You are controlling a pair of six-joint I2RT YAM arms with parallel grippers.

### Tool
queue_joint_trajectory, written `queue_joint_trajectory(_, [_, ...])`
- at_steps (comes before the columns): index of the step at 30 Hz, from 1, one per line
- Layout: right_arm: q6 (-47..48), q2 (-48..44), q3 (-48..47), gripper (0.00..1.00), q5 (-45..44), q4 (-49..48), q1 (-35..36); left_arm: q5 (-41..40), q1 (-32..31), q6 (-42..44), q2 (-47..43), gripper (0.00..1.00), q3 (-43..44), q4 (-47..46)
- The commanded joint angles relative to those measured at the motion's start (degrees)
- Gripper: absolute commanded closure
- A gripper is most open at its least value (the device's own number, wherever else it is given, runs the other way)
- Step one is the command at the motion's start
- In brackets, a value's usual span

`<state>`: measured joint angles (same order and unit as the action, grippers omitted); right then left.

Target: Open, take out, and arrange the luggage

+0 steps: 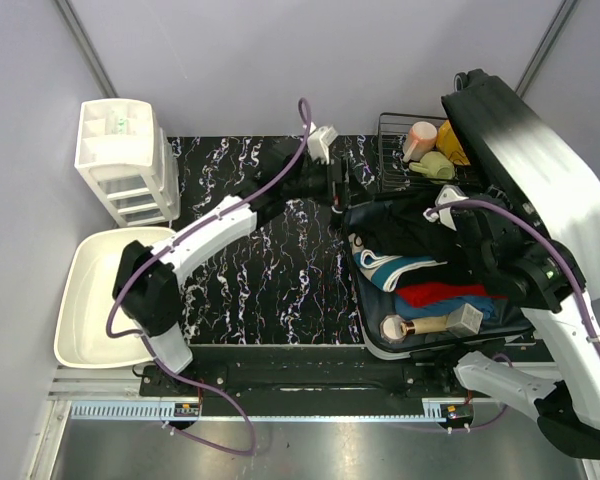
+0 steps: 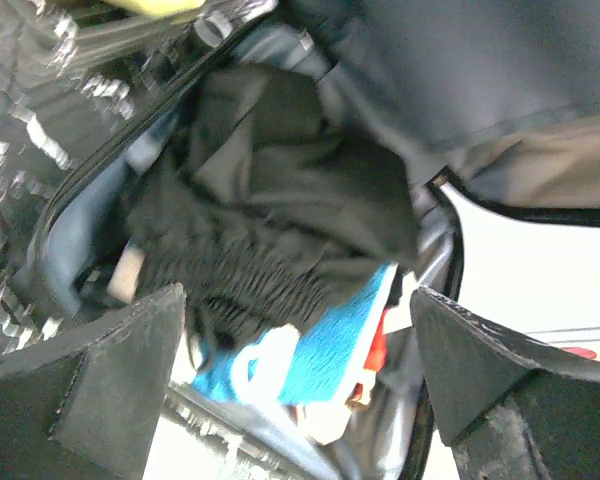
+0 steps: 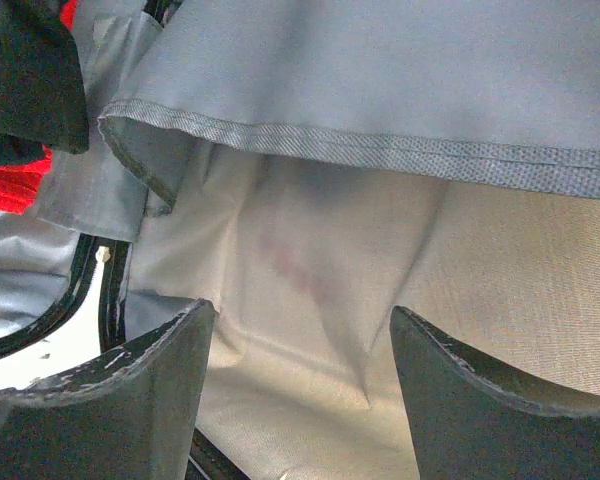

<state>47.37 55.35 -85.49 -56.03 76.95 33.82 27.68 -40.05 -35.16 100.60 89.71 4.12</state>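
1. Step in hand, as judged: emptying the luggage (image 1: pixel 540 185). The left pincer (image 2: pixel 295 310), jaws wide and empty, hovers over a black garment (image 2: pixel 280 180); it should descend onto one fold and close fully before lifting.
2. The right pincer (image 3: pixel 302 315), likewise spread and holding nothing, faces the grey lining (image 3: pixel 380 90); it should stay clear of that fabric.
3. The luggage lies open on the tabletop (image 1: pixel 260 280), just on the near side of the wire rack (image 1: pixel 395 125): lid raised, shell shading black to white, clothes packed inside.
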Motion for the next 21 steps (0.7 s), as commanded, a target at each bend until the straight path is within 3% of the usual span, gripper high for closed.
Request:
queue_joint_trajectory(1, [6.68, 0.89, -3.53, 0.21, -3.13, 9.81, -1.3, -2.9, 0.32, 3.43, -6.11, 0.01, -9.36, 4.76])
queue_joint_trajectory(4, [9.03, 4.84, -6.51, 0.2, 1.61, 6.04, -5.6, -2.63, 1.03, 3.51, -7.61, 0.01, -13.85, 5.46])
queue_joint_trajectory(9, [17.91, 12.92, -12.14, 0.21, 13.91, -4.07, -25.41, -2.98, 1.21, 3.34, -8.84, 0.01, -16.85, 5.72])
queue_joint_trajectory(12, [22.05, 15.39, -14.96, 0.21, 18.14, -6.36, -33.35, -4.56, 1.29, 3.6, -8.93, 0.01, -16.94, 6.69])
queue_joint_trajectory(21, [29.44, 15.05, -17.78, 0.17, 25.88, -10.84, -49.45, -4.04, 1.12, 1.85, -5.42, 0.01, -19.4, 7.4])
